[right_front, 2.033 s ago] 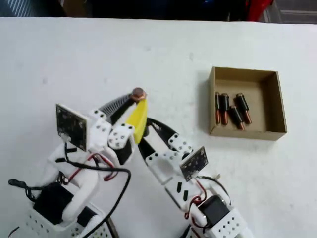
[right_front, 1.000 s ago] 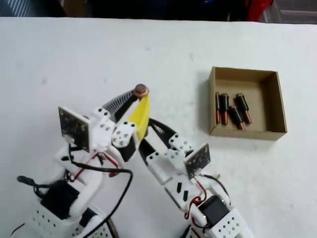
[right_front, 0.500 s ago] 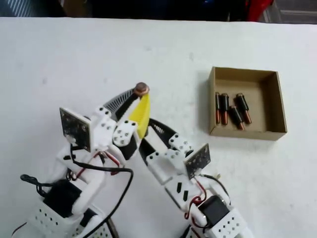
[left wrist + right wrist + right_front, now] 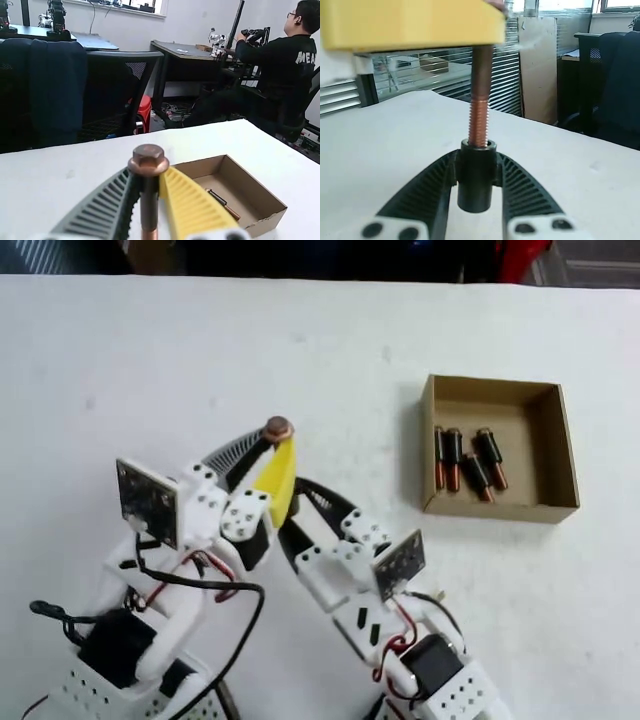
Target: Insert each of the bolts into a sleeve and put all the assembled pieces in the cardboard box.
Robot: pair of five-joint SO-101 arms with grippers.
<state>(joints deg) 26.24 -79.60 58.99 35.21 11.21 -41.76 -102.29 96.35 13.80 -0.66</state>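
Left claw (image 4: 273,441): clenched on one copper bolt (image 4: 277,428), gripped just under its hexagonal flanged head between a grey ribbed finger (image 4: 102,207) and a yellow finger (image 4: 187,205). The bolt stands upright, left of centre in the high view.

Right claw (image 4: 476,167): grasping one black sleeve (image 4: 476,192), upright between two black ribbed fingers (image 4: 422,197). The bolt's threaded end meets the sleeve's open top; how deep it sits cannot be told.

Cardboard box (image 4: 500,388): open-topped, right of centre in the high view, well apart from both claws. Contents: four assembled pieces (image 4: 453,460), as far as can be counted, black with copper ends, lying in the box's left half.

Arms: the left rises from the lower left of the high view and the right from the lower centre. Their claws meet above the white table (image 4: 200,340).
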